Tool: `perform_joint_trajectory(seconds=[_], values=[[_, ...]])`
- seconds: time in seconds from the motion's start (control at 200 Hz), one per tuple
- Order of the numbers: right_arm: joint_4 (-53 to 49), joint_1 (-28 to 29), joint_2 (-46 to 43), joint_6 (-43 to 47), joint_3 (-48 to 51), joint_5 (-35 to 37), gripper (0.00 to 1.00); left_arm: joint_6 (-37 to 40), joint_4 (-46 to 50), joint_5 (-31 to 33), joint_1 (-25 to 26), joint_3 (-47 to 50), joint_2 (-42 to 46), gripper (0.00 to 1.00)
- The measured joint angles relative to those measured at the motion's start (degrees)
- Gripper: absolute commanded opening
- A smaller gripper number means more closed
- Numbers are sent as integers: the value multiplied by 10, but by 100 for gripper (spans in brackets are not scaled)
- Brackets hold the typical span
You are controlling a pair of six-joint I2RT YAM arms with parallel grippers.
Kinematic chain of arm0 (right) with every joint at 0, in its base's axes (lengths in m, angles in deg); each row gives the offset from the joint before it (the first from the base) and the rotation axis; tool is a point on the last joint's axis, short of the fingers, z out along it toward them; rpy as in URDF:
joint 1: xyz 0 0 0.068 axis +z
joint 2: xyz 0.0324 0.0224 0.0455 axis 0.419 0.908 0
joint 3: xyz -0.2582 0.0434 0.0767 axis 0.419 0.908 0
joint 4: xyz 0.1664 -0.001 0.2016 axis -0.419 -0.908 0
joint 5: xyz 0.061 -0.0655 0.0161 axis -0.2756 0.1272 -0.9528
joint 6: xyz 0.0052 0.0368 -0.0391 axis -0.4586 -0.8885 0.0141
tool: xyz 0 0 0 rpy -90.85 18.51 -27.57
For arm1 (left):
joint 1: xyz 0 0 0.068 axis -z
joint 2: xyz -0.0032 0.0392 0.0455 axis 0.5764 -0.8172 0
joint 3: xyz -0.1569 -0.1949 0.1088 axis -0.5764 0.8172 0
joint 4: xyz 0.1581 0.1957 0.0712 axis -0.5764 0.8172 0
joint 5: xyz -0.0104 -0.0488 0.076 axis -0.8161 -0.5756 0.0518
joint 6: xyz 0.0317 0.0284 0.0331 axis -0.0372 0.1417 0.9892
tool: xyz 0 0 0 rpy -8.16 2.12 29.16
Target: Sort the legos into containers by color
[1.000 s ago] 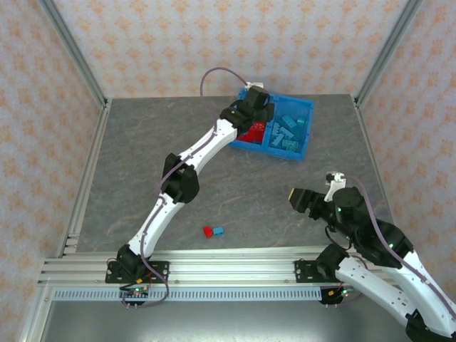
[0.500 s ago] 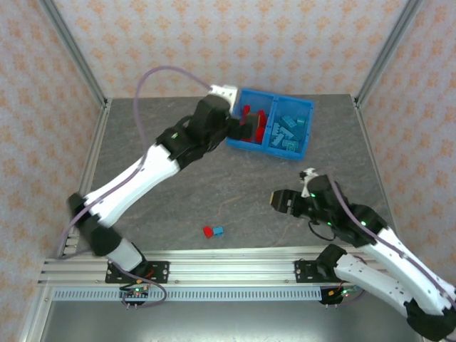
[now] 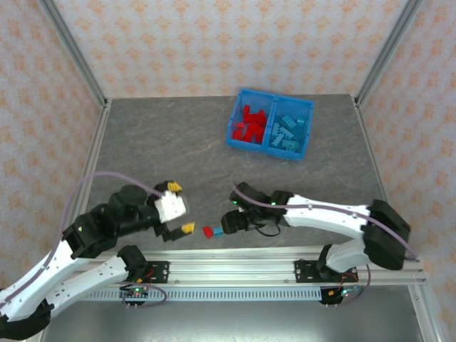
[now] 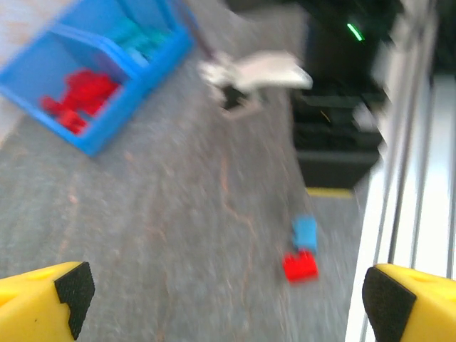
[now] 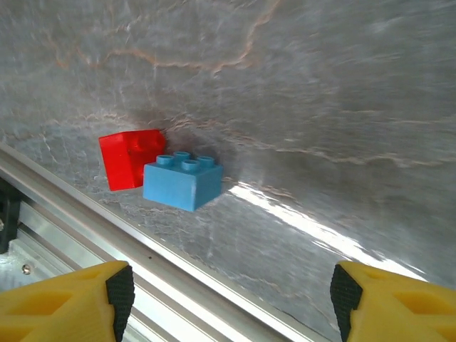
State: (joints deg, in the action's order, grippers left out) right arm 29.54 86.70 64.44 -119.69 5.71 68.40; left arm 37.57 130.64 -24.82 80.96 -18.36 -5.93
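The blue two-compartment bin (image 3: 231, 135) stands at the back with red bricks (image 3: 249, 125) in its left half and teal bricks (image 3: 288, 131) in its right half. A loose red brick (image 3: 208, 231) and a loose blue brick (image 3: 219, 231) lie touching near the front rail. My right gripper (image 3: 232, 220) hovers just right of them, open and holding nothing; its wrist view has the blue brick (image 5: 182, 182) and red brick (image 5: 128, 158) ahead of the gripper (image 5: 228, 299). My left gripper (image 3: 180, 207) is open and carries nothing, left of the pair, which lie blurred at red brick (image 4: 300, 266) and blue brick (image 4: 305, 232).
The aluminium front rail (image 3: 235, 256) runs right in front of the loose bricks, close to them as the rail (image 5: 107, 242). The bin (image 4: 92, 139) and right arm (image 4: 256, 71) appear blurred in the left wrist view. Bare grey tabletop (image 3: 178, 149) lies between bricks and bin.
My left arm has swung back from the bin to the front left. My right arm has stretched leftward along the front until its gripper is beside the two loose bricks.
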Motion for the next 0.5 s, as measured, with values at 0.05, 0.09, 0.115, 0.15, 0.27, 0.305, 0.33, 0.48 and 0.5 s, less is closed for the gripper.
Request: perform_joint_trajectory(seconds=[0.05, 0.09, 0.115, 0.15, 0.27, 0.305, 0.33, 0.48, 0.5], values=[[6, 10, 31, 12, -18, -3, 76, 56, 11, -20, 0, 46, 26, 100], [7, 16, 54, 20, -34, -5, 75, 96, 16, -34, 0, 80, 44, 100], [10, 19, 66, 25, -43, -7, 74, 116, 17, -42, 0, 96, 53, 100], [14, 22, 81, 31, -53, -9, 72, 136, 17, -49, 0, 113, 62, 100], [27, 24, 117, 44, -72, -16, 70, 186, 16, -67, 0, 132, 68, 100], [29, 24, 126, 46, -73, -17, 70, 195, 15, -69, 0, 132, 67, 100], [29, 25, 132, 48, -75, -19, 69, 199, 15, -71, 0, 132, 66, 100], [30, 33, 175, 60, -82, -24, 64, 211, 1, -82, 0, 143, 65, 100], [30, 35, 181, 60, -85, -25, 63, 211, -1, -82, 0, 145, 65, 100]])
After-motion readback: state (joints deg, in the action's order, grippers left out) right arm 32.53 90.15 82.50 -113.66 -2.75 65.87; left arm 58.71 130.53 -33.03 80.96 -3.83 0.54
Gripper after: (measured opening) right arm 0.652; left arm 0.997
